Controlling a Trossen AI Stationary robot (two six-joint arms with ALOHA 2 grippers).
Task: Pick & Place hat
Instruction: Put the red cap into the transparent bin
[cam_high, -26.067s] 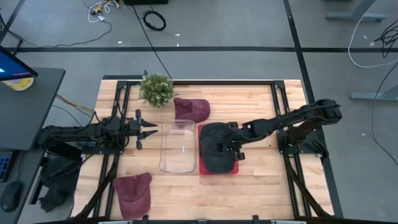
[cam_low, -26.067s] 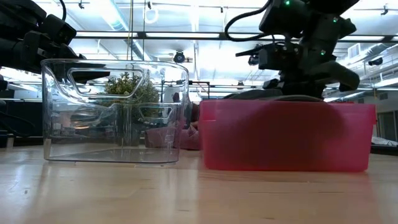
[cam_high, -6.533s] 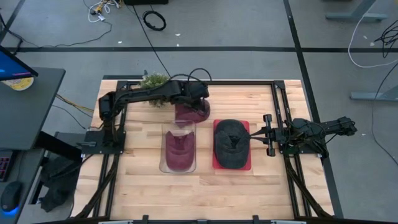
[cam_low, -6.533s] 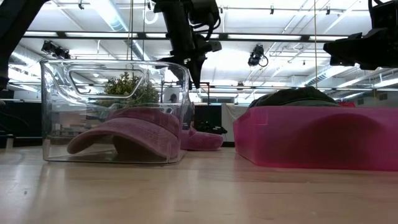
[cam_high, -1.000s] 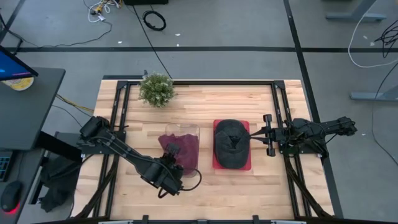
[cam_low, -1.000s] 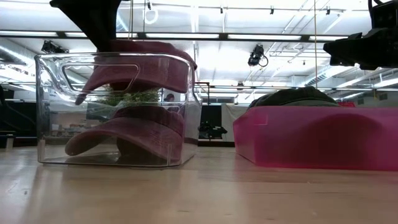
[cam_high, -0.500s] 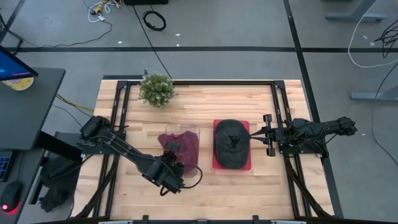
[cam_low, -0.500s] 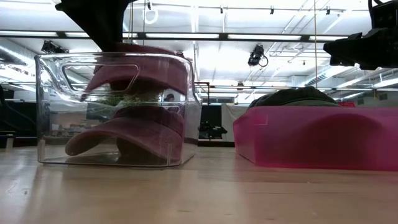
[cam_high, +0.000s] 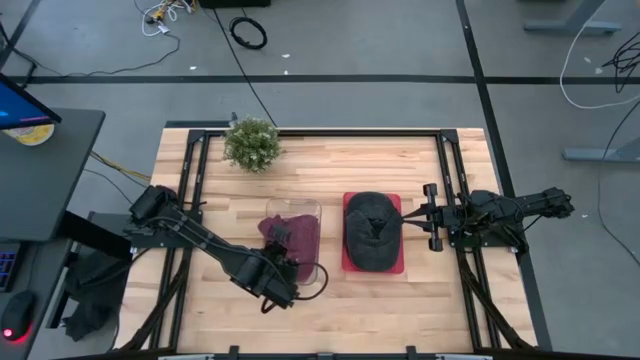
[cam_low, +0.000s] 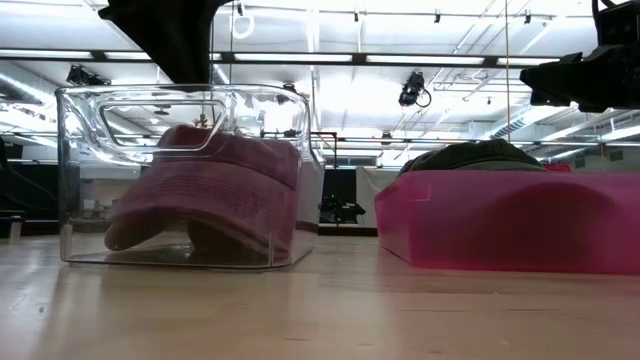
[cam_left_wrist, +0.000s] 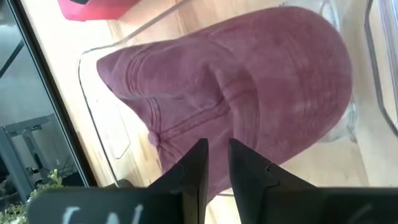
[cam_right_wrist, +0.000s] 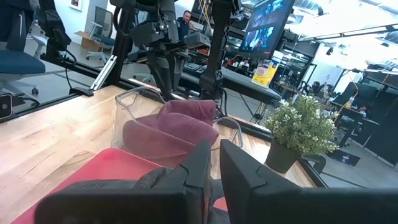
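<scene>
A maroon hat (cam_left_wrist: 249, 93) lies crown up in the clear bin (cam_high: 291, 240), on top of a second maroon hat whose brim (cam_low: 130, 232) shows beneath it in the low view. My left gripper (cam_left_wrist: 217, 146) hangs just above the upper hat's crown, pointing down, with its fingers a narrow gap apart and no cloth between them. A black hat (cam_high: 370, 230) sits in the red bin (cam_high: 396, 262). My right gripper (cam_high: 432, 216) waits shut at the table's right side, level, facing the red bin.
A potted plant (cam_high: 251, 143) stands near the table's far left corner. The clear bin and the red bin sit side by side mid-table. Bare wood lies toward the near edge and along the far side between the plant and the right arm.
The upper maroon hat hung from my left gripper at the clear bin's rim. It has come away and dropped inside, and now rests on the lower hat. The left arm has stayed at about the same height above the bin.
</scene>
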